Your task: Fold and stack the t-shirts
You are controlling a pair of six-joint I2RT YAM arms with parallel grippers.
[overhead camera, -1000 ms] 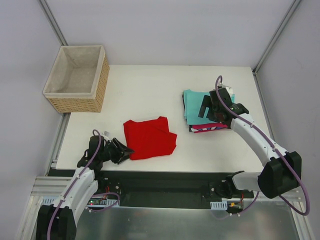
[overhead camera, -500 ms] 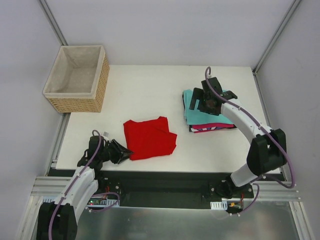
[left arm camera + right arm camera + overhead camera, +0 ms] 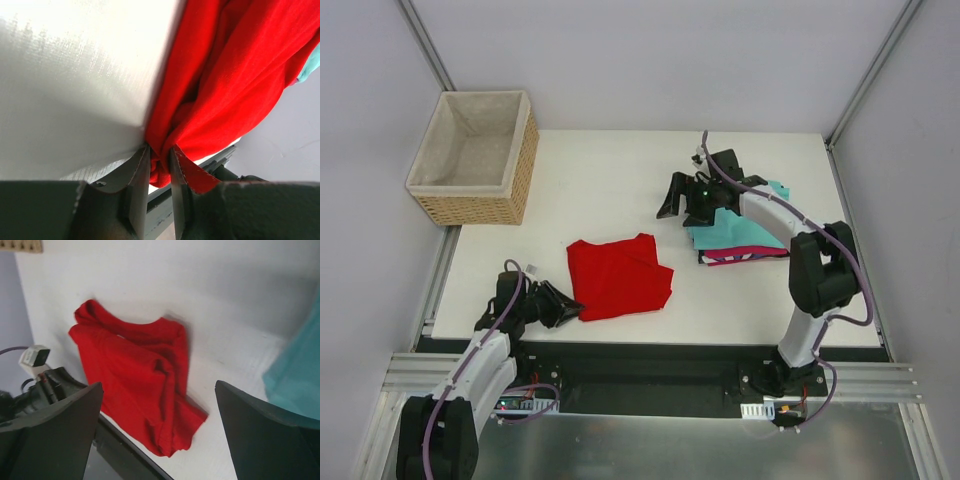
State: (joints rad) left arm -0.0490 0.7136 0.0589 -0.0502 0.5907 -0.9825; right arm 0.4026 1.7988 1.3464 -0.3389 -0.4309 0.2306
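As the left pincer (image 3: 160,162) nips its corner, the red t-shirt (image 3: 620,277) lies crosswise.

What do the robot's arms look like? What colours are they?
The left arm and right arm are white tubes joined by chunky black joints. A thin purple cable runs along each one. The fingers are dark grey and flat, with smooth edges.

Text, labels, numbers: none readable in any view.
red t-shirt (image 3: 620,278): plain, no print.
wicker basket (image 3: 470,208): no legible tag.
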